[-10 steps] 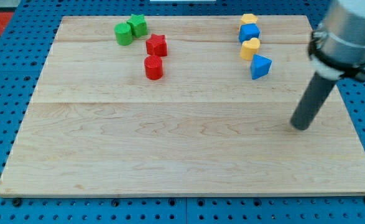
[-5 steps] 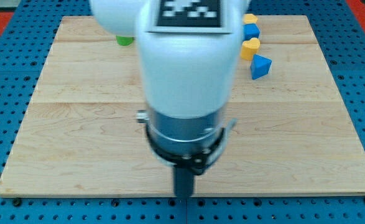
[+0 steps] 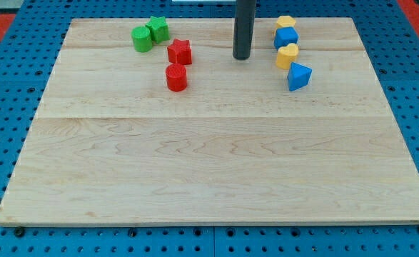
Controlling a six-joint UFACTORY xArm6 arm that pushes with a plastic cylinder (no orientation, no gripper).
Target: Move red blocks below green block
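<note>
Since prev frame, arm cleared off; my tip (image 3: 241,57) now at 3 o'clock of red star block (image 3: 180,51), apart. No fingers, just rod.

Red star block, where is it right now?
The red star block sits near the view's top left, just above the red cylinder, right of the green blocks.

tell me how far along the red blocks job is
Done: little. The red star block and red cylinder sit right of and below the green blocks, not directly under them. In hand: my tip stands right of the star, touching nothing, between the reds and the yellow and blue column. Left: pushing both reds toward the view's left, under the greens.
</note>
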